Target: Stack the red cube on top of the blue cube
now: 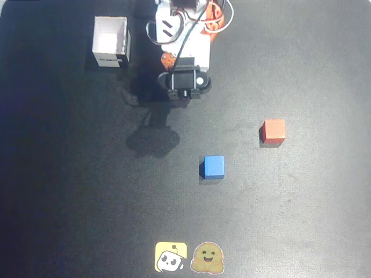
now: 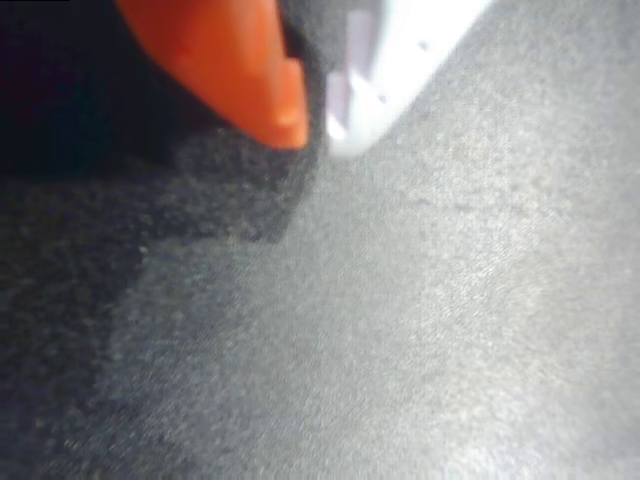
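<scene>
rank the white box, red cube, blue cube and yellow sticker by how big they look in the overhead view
1. white box, clearly largest
2. yellow sticker
3. red cube and blue cube: they look about alike, so no ranking between them

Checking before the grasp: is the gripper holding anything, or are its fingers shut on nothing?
Shut, empty: in the wrist view the gripper fingertips nearly touch above bare table.

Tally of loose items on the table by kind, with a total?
Cubes: 2, the red cube and the blue cube
White open box: 1
Stickers: 2, the yellow sticker and the tan smiley sticker
Total: 5
</scene>
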You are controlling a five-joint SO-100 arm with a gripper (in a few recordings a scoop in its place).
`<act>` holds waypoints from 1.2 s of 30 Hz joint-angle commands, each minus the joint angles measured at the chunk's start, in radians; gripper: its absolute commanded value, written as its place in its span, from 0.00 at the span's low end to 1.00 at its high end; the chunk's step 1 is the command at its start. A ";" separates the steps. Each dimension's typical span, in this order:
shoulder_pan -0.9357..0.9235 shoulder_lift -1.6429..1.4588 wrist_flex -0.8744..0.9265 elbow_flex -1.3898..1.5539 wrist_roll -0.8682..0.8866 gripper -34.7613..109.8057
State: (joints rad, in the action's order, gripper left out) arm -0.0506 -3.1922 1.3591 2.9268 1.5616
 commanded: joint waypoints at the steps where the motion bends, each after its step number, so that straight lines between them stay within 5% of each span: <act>1: 0.018 0.017 -0.002 -0.092 -0.005 0.24; 16: 0.028 0.742 -0.296 -0.494 -0.020 0.24; 27: 0.040 1.006 -0.364 -0.670 -0.008 0.24; 36: 0.242 1.055 -0.357 -0.742 0.173 0.24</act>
State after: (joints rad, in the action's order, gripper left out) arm 0.1381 -2.1568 1.0078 2.2457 1.6858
